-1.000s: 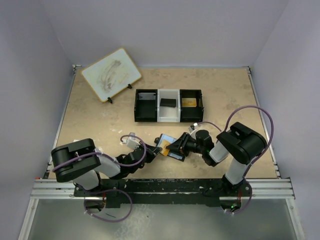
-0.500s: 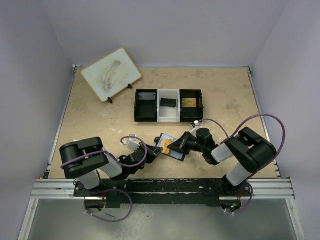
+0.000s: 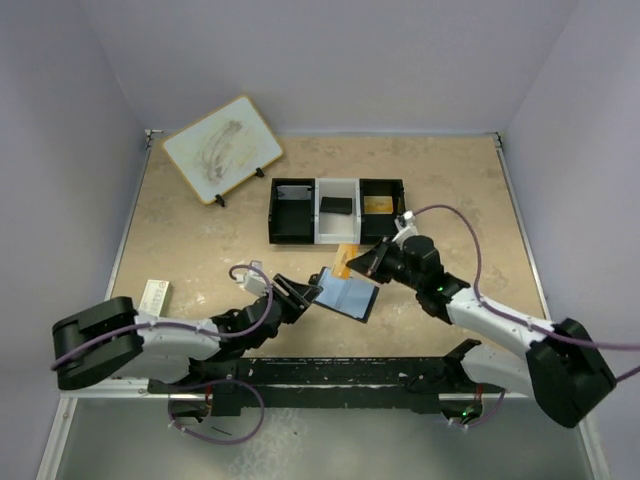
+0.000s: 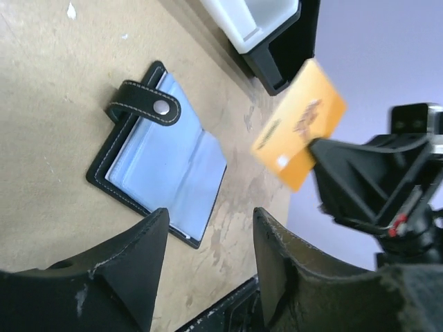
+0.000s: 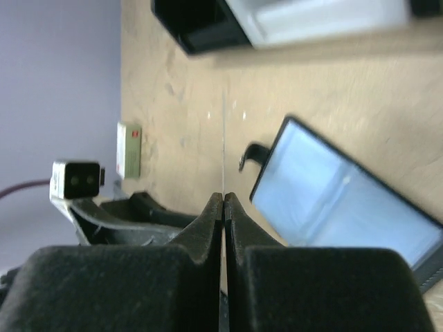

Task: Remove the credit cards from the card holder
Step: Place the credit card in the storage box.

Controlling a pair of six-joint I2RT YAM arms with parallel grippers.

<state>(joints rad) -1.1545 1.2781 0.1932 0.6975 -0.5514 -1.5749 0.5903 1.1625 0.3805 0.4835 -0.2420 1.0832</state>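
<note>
The black card holder (image 3: 352, 297) lies open and flat on the table, its pale blue inside up, and its strap with the snap stud (image 4: 160, 106) is folded over one corner. Above its far edge my right gripper (image 3: 358, 263) is shut on an orange credit card (image 4: 299, 124). In the right wrist view that card (image 5: 223, 138) shows edge-on between the closed jaws of the right gripper (image 5: 223, 197). My left gripper (image 3: 303, 292) stands open just left of the holder, touching nothing. The left wrist view shows a corner of the holder and bare table between the fingers of the left gripper (image 4: 211, 225).
A black-and-white three-compartment tray (image 3: 300, 212) stands behind the holder, with a dark card (image 3: 336, 206) in its middle bin and an orange one (image 3: 378, 204) in its right bin. A small white-and-red box (image 3: 155, 294) lies at the left. A whiteboard on a stand (image 3: 222, 148) sits at the back left.
My right gripper shut on the orange card, drew it out of the holder and lifted it away toward the tray. My left gripper opened, let go of the holder and rose a little.
</note>
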